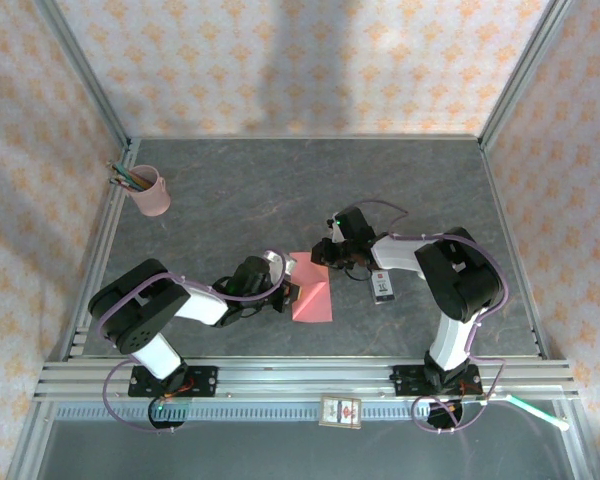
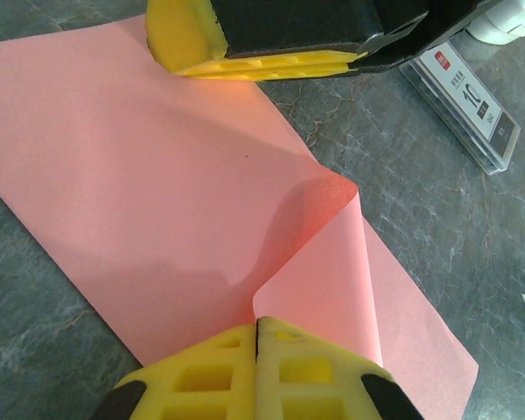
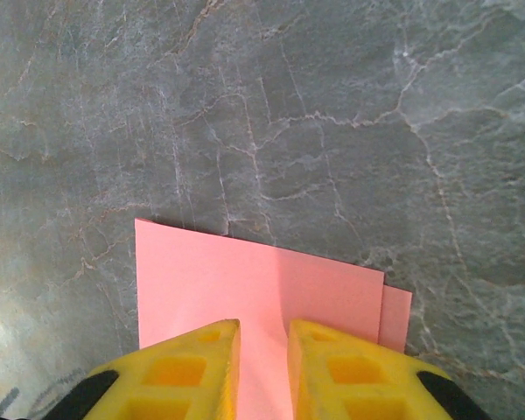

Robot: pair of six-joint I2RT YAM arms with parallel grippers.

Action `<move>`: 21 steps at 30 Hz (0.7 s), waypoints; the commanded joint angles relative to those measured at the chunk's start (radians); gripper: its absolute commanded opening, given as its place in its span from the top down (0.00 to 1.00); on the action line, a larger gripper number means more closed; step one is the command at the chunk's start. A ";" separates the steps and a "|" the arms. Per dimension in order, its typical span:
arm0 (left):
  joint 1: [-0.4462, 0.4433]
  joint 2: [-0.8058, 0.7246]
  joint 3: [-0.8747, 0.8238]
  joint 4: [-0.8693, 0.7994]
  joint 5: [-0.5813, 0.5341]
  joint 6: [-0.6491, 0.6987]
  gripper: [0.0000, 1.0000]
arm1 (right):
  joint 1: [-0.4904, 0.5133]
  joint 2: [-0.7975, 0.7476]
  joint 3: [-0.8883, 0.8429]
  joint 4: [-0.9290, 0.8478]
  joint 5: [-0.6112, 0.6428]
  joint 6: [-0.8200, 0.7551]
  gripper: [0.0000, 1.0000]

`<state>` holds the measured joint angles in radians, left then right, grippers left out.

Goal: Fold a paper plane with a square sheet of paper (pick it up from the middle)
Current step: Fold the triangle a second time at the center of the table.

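Early days: the square sheet of paper (image 1: 315, 300) lies mid-worktop (image 1: 230, 200) between both arms and looks doubled over once. There are no nose folds or dart shape yet, so most of the plane is left. The left claw (image 2: 256, 346) is clamped tight on a flap curling up off the sheet's near edge. The right claw (image 3: 262, 354) shows a narrow gap, tips on the far edge, likely pinning rather than gripping.

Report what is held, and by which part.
Left gripper pinches the square sheet of paper by its folded-over flap. Right gripper, jaws slightly apart, only rests on it.
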<state>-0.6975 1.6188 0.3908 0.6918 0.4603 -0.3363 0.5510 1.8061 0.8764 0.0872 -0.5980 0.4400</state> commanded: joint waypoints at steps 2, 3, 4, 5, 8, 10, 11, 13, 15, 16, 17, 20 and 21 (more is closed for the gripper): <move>0.009 -0.028 -0.010 -0.012 -0.013 0.006 1.00 | 0.003 0.053 -0.024 -0.066 0.076 -0.022 0.78; 0.009 -0.029 -0.009 -0.020 -0.017 0.008 1.00 | 0.003 0.053 -0.023 -0.066 0.076 -0.023 0.78; 0.009 -0.028 -0.009 -0.021 -0.018 0.009 1.00 | 0.003 0.053 -0.023 -0.066 0.076 -0.023 0.78; 0.009 -0.028 -0.010 -0.023 -0.020 0.009 1.00 | 0.003 0.054 -0.024 -0.066 0.076 -0.023 0.78; 0.009 -0.024 -0.010 -0.032 -0.027 0.008 1.00 | 0.003 0.055 -0.024 -0.066 0.075 -0.023 0.78; 0.009 -0.022 -0.010 -0.038 -0.031 0.007 1.00 | 0.003 0.055 -0.023 -0.066 0.076 -0.023 0.78; 0.009 -0.022 -0.010 -0.042 -0.034 0.006 1.00 | 0.003 0.055 -0.022 -0.066 0.076 -0.022 0.79; 0.009 -0.025 -0.010 -0.051 -0.038 0.007 1.00 | 0.003 0.055 -0.020 -0.067 0.076 -0.022 0.79; 0.009 -0.024 -0.012 -0.048 -0.041 0.002 1.00 | 0.003 0.054 -0.022 -0.067 0.076 -0.023 0.79; 0.010 -0.023 -0.011 -0.048 -0.041 0.002 1.00 | 0.003 0.055 -0.022 -0.067 0.076 -0.023 0.79; 0.010 -0.021 -0.009 -0.048 -0.040 0.002 1.00 | 0.003 0.057 -0.022 -0.066 0.074 -0.023 0.79; 0.009 -0.019 -0.007 -0.051 -0.041 0.001 1.00 | 0.003 0.056 -0.022 -0.065 0.073 -0.023 0.79; 0.009 -0.017 -0.007 -0.051 -0.041 0.002 1.00 | 0.003 0.055 -0.023 -0.066 0.073 -0.022 0.79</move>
<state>-0.6975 1.6123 0.3908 0.6567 0.4370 -0.3363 0.5510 1.8076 0.8764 0.0875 -0.5976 0.4400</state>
